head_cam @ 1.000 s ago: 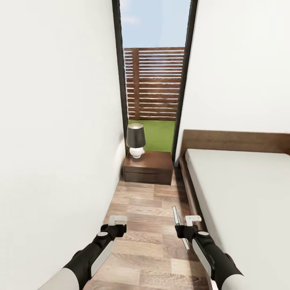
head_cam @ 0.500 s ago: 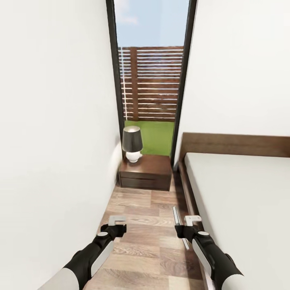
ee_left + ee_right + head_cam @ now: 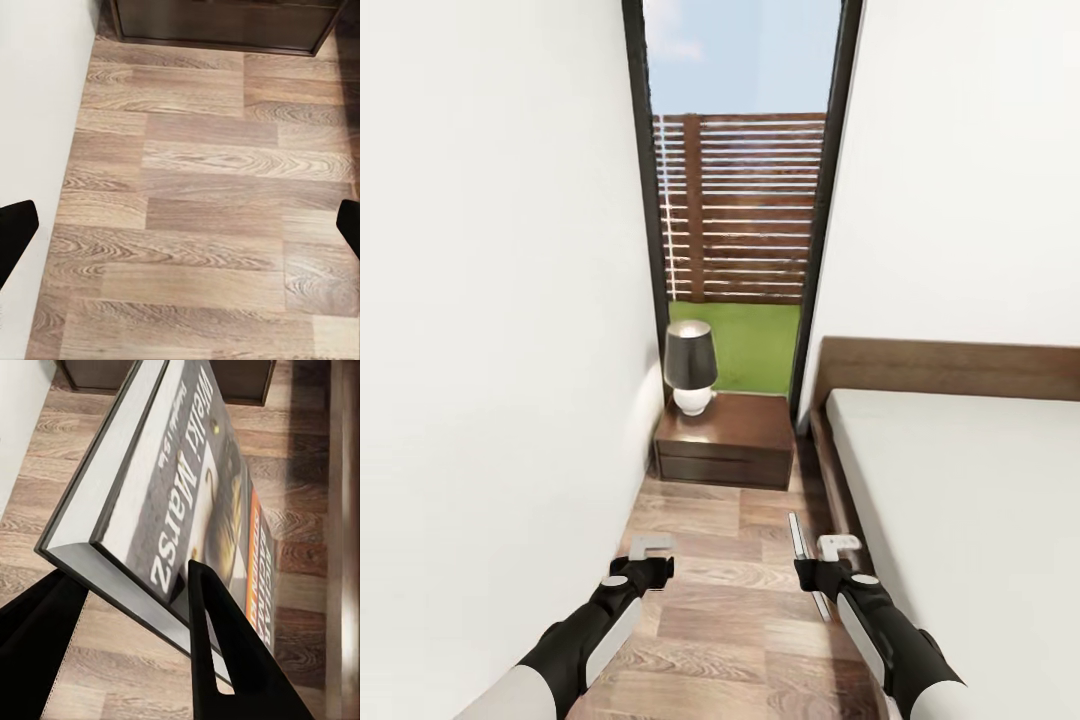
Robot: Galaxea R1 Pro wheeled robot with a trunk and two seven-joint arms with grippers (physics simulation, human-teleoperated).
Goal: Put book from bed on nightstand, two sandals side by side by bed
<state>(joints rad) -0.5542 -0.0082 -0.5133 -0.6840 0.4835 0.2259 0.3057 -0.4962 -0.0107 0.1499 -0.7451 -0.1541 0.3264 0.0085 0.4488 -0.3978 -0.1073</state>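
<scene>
While the robot faces down the narrow aisle between wall and bed, the scene sorts like this:

Bedroom: white wall (image 3: 490,300) on the robot's left, wood-plank floor (image 3: 730,610) ahead, a tall black-framed window (image 3: 740,200) at the far end with a slatted fence and grass outside.

Bed (image 3: 960,520): along the robot's right, dark frame and headboard, bare grey mattress; no sandals visible on this stretch of floor.

Nightstand (image 3: 725,440): at the aisle's end, between wall and bed frame, glossy dark top.

Lamp (image 3: 691,367): dark shade on a white base, on the nightstand's wall-side rear corner; the half nearer the bed looks bare, the likelier landing spot.

Book (image 3: 187,502): pinched in the right gripper (image 3: 822,562), held on edge above the floor beside the bed frame, cover with white lettering and an orange band facing the wrist camera.

Handling: a thick hardcover, probably weighty and fairly stiff while shut; held near one corner of its lower edge, it could swing or slip, and a grip nearer the middle would steady it.

Obstacles: the lamp is the main thing to avoid; wall and bed frame leave the arms little side room.

Left gripper (image 3: 652,560): fingers spread apart, nothing between them, hanging over bare floor.
</scene>
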